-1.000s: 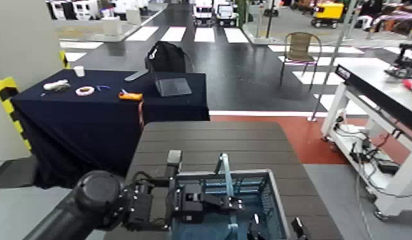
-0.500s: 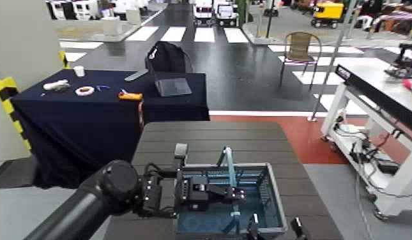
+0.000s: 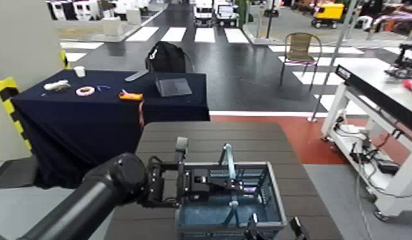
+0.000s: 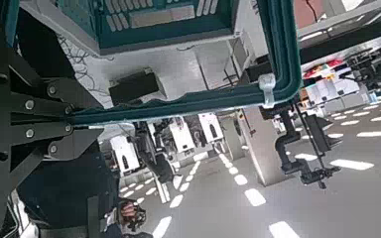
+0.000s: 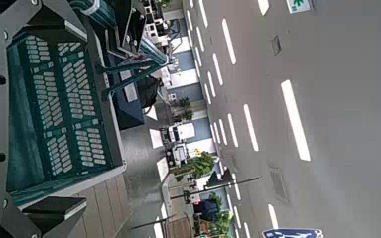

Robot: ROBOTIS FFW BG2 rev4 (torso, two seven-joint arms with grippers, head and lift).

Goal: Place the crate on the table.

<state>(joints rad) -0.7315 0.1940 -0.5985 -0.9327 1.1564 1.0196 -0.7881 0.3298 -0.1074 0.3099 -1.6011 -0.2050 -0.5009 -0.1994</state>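
a robot's left gripper reaches in from the left over the near end of a dark slatted tabletop, its fingers closed on the thin teal bail handle of a blue-grey lattice crate. the handle stands upright across the middle of the crate, which suggests the weight hangs from that single bar, so the load balances under the grip instead of tipping to one end. the crate sits squarely over the tabletop's near half, its long sides running with the slats; whether its base already touches the wood or hangs just above it cannot be told from here. in the left wrist view the teal bar runs straight out from between the dark finger plates, with the crate's perforated wall above it. the right gripper shows only as dark tips at the crate's near right corner; the right wrist view looks along the crate's latticed side, and that gripper is open. beyond the tabletop stands a navy-draped table with small items, well apart. by the look of it the placing is nearly done, with only the release left.
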